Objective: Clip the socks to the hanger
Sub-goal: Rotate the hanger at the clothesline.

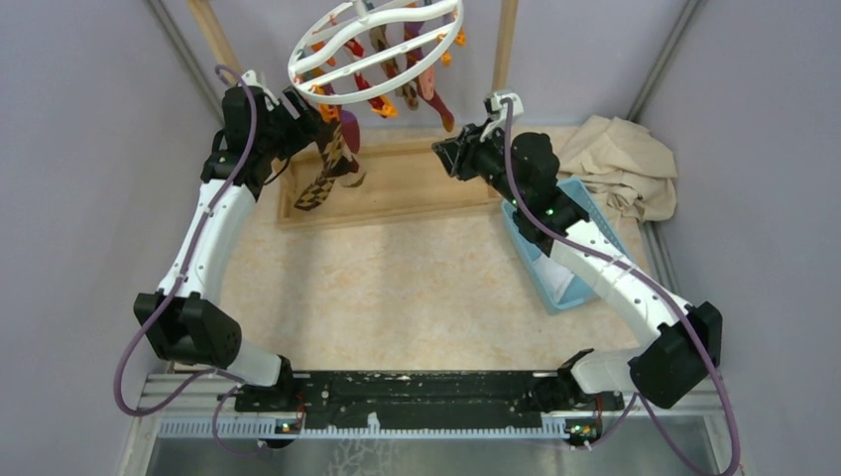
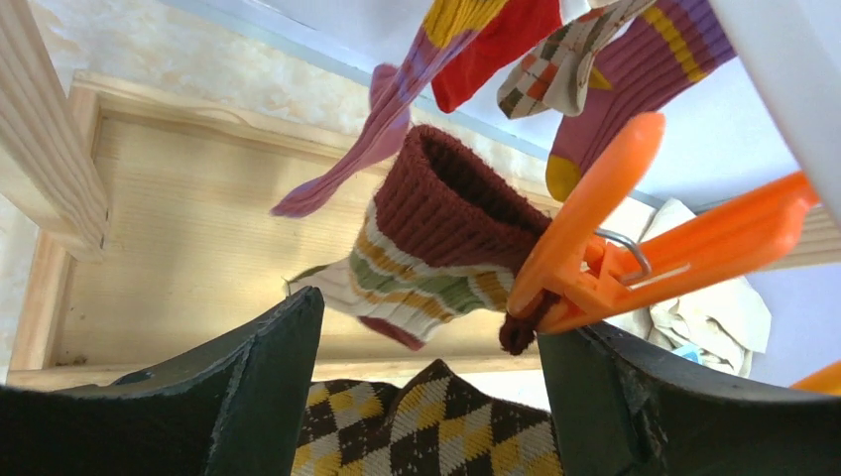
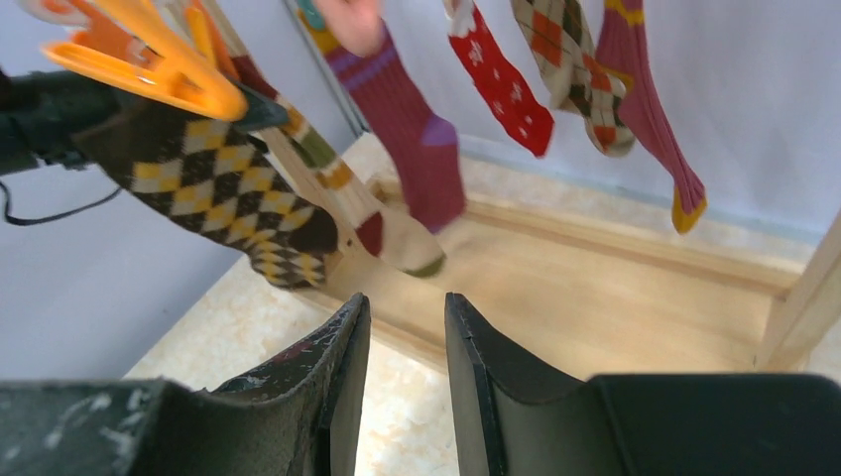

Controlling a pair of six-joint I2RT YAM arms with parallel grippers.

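The white ring hanger hangs at the top centre, with several socks clipped under it. My left gripper is up at the ring's left edge, jaws wide apart. The brown-diamond sock hangs down from there. In the left wrist view this sock lies low between my fingers. An orange peg by my right finger grips a maroon-cuffed striped sock. I cannot tell whether a peg holds the diamond sock. My right gripper is narrowly open and empty, right of the socks.
The light wooden frame has a flat base under the hanger and poles at the left and right. A blue basket lies under my right arm. The big beige cloth is at the far right.
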